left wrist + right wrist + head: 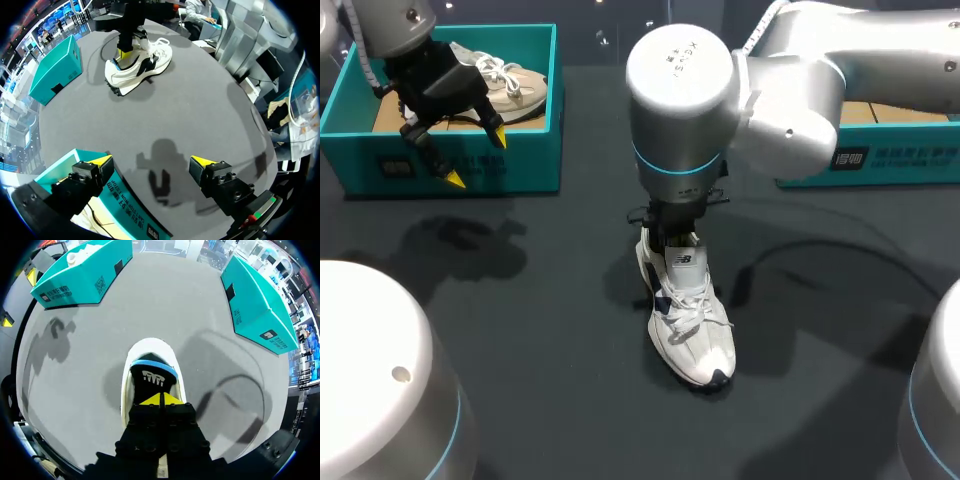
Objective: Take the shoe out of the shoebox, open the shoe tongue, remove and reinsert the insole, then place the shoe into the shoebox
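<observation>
In the head view the white shoe with dark trim is sitting on its sole on the dark table, just off centre toward 5 o'clock, with its toe pointing to 6 o'clock. The right arm is extending in from 2 o'clock. Its right gripper is standing straight down at the shoe's heel end, just behind the raised tongue, and the wrist is hiding its fingers here. At 10 o'clock the teal left shoebox is holding a beige shoe. The left gripper is hanging over that box's front wall with its yellow tips well apart, gripping nothing. The right shoebox is sitting at 2 o'clock, partly behind the right arm. In the left wrist view the fingers are standing wide apart above the left shoebox's edge and the bare table. Far ahead, at the gripper's 12 o'clock, the white shoe is lying side-on with the right gripper planted at its heel opening. The right shoebox is sitting to one side of the shoe, apart from it. In the right wrist view the two yellow tips are pressing together inside the shoe's opening, and a black piece with a blue edge is showing just ahead of them; I cannot tell whether anything thin is being pinched between them
</observation>
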Tool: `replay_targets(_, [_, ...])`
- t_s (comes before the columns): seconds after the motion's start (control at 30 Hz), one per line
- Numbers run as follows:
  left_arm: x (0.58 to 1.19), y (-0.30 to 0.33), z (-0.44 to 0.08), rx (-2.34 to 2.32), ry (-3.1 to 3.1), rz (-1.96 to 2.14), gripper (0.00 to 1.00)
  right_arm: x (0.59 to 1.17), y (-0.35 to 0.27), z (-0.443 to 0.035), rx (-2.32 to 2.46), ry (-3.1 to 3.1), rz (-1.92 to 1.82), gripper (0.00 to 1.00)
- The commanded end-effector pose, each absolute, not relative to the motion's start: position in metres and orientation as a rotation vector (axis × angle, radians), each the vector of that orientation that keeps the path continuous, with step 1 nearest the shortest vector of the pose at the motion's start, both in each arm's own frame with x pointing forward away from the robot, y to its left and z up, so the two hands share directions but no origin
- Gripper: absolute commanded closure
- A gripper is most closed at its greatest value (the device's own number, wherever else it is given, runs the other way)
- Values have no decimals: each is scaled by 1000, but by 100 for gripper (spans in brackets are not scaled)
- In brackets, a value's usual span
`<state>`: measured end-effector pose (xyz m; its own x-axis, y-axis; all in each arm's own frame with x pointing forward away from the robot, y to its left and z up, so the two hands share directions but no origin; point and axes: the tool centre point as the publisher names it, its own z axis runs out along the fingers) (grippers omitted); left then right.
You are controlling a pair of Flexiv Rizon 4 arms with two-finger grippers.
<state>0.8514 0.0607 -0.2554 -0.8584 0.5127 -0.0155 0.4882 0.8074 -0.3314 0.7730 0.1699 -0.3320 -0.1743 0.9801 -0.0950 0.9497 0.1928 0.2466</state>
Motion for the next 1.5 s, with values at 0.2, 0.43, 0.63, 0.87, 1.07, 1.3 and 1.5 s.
replay_targets(0.2, [851, 61, -255, -809, -2915, 501, 0, 778, 173, -309, 1795, 2192, 287, 100])
replay_targets(0.43, [851, 61, -255, -809, -2915, 501, 0, 790, 178, -313, 1775, 2213, 310, 100])
replay_targets(0.63, [851, 61, -255, -809, -2915, 501, 0, 800, 183, -318, 1766, 2236, 328, 100])
replay_targets(0.87, [851, 61, -255, -809, -2915, 501, 0, 809, 187, -328, 1762, 2269, 317, 100])
replay_targets(1.07, [851, 61, -255, -809, -2915, 501, 0, 815, 186, -346, 1794, 2318, 295, 100])
replay_targets(1.3, [851, 61, -255, -809, -2915, 501, 0, 812, 184, -372, 1846, 2367, 265, 100])
replay_targets(1.5, [851, 61, -255, -809, -2915, 501, 0, 807, 180, -394, 1899, 2396, 245, 100])
